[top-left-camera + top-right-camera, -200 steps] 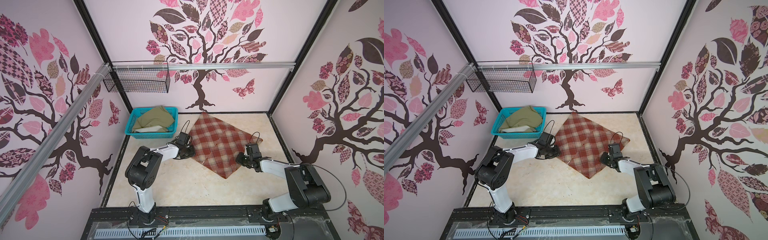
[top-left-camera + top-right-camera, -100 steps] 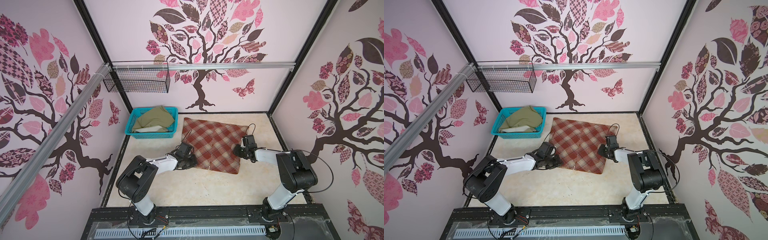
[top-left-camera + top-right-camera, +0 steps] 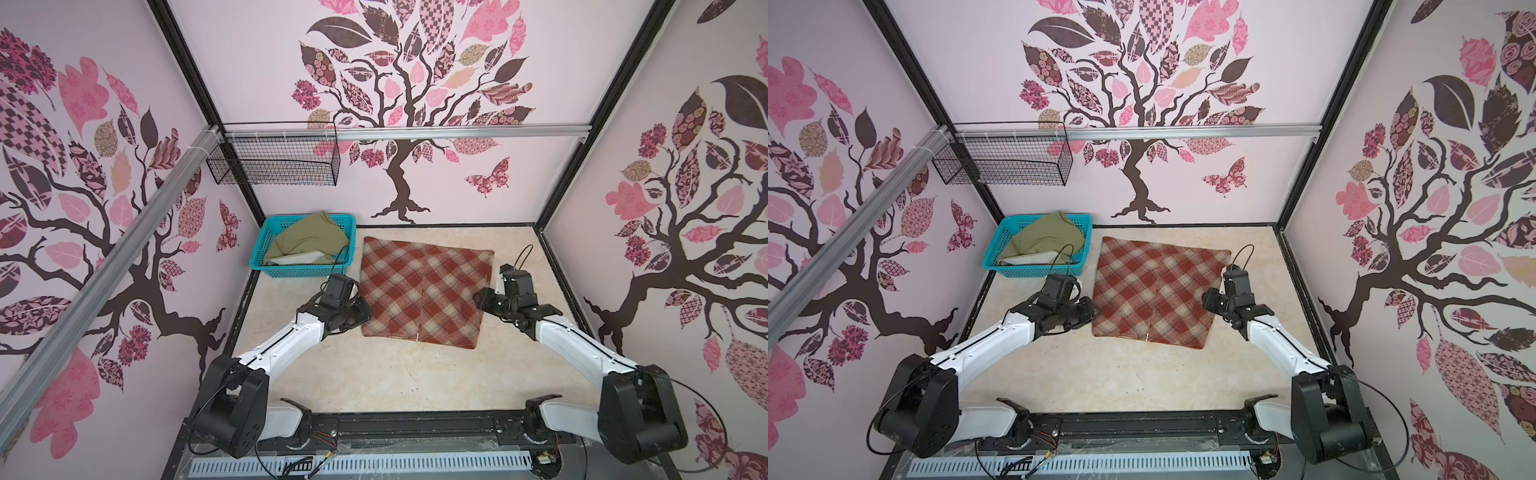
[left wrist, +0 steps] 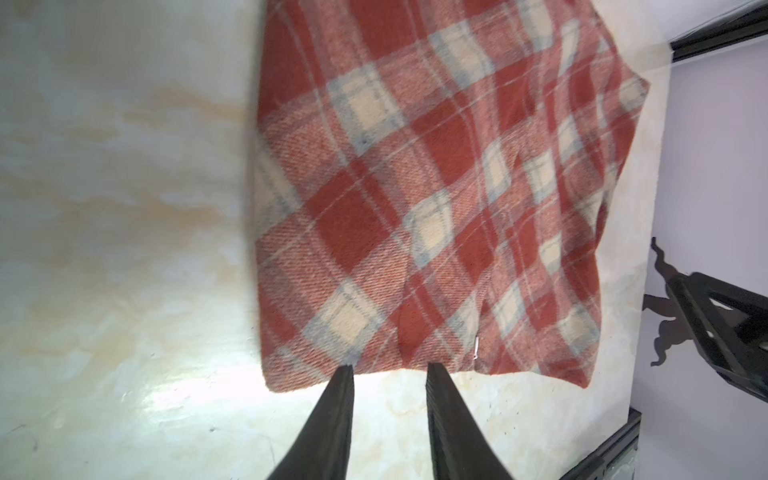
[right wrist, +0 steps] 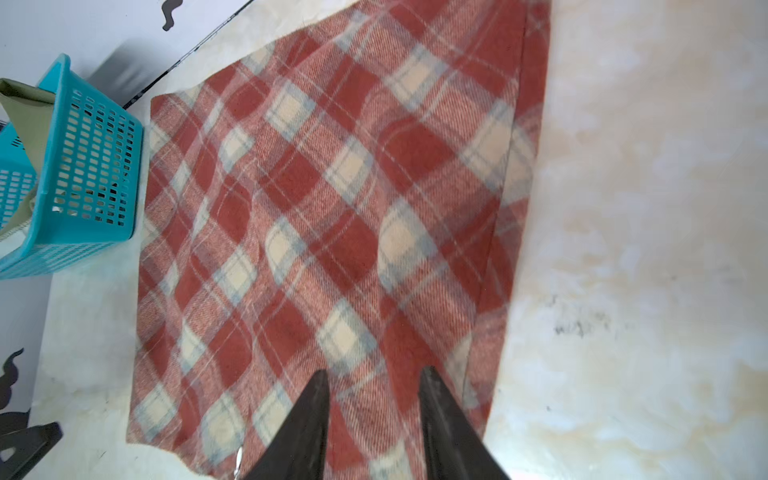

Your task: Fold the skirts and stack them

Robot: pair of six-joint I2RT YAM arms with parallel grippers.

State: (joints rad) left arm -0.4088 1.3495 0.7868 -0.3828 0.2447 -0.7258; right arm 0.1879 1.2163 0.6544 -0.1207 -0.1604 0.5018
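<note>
Plaid skirt (image 3: 424, 291): we see it flat on the counter (image 3: 374, 382), spread between both claws.
Left claw (image 4: 388, 368): released, tips at its near edge.
Right claw (image 5: 374, 374): released, tips over its border.
Change: earlier it sat cornerwise, a claw at its left corner, the other at its lower-right edge.
Olive skirt (image 3: 309, 243): in the basket (image 3: 303, 272), beyond the left claw; left wrist view misses it.

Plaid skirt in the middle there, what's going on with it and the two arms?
The plaid skirt lies spread flat on the table. The left gripper sits at its left edge and the right gripper over its right edge, both with jaws parted and gripping nothing. The olive skirt is bunched in the turquoise basket at the back left, untouched, so nothing is stacked yet.
</note>
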